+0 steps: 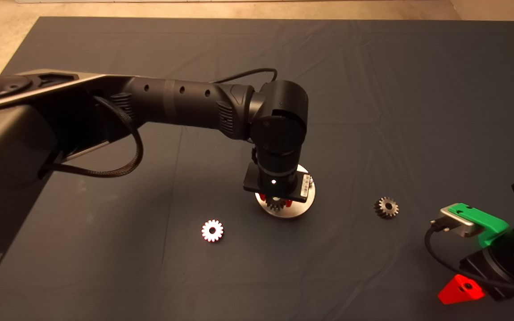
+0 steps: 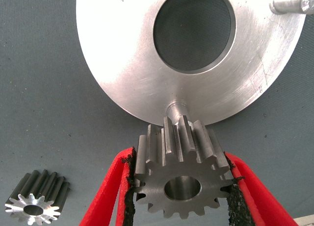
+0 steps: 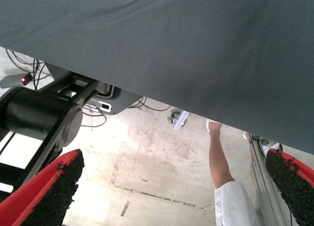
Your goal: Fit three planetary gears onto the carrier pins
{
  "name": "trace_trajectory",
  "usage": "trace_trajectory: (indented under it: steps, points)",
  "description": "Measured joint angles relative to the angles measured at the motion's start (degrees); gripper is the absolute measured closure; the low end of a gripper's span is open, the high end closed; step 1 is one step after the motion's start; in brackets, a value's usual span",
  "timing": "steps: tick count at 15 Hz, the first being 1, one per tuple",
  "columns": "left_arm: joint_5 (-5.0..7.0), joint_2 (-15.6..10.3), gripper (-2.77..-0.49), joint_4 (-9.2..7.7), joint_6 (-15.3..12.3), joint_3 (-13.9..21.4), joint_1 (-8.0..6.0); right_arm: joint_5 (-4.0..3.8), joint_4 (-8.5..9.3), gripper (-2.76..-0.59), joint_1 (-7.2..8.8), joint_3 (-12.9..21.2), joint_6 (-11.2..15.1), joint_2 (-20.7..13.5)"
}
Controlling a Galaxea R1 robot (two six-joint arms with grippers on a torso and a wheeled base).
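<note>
While your left arm reaches in over the middle of the mat point(image 1: 373, 89), your left gripper point(image 2: 181, 187) is clenched on one planetary gear point(image 2: 180, 174), a red finger pad pressed against each side of its toothed rim. You can see in the left wrist view that this held gear sits at the edge of the carrier disc point(image 2: 122, 64), right by one of the carrier pins point(image 2: 175, 109); whether its centre hole has met the pin you cannot tell. A second pin point(image 2: 287, 5) stands at the right side of the disc, to the right of its large centre hole.

Your two other gears lie flat on the mat, well apart from the disc: a bright one point(image 1: 213, 230) to the picture's left of it and a darker one point(image 1: 386, 207) to its right.

Your right gripper point(image 3: 171, 187) waits at the lower right edge of the head view with its fingers spread wide and holding nothing; its wrist view shows the mat's edge, the floor and a person's leg point(image 3: 218, 157)
</note>
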State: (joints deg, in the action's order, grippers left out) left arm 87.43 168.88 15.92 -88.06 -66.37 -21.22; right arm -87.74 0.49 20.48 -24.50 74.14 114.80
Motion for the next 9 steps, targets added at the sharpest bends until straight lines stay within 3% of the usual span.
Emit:
trace_trajectory:
  steps: [5,9]
  points:
    - [0.02,0.0,-1.0,1.24,-0.9,0.0,1.8,0.0,0.0,-2.75,0.0,0.0,0.0,0.0]
    - [0.0,0.0,-1.0,1.77,-1.4,0.0,2.01,-0.01,0.0,-2.75,0.0,0.0,0.0,0.0]
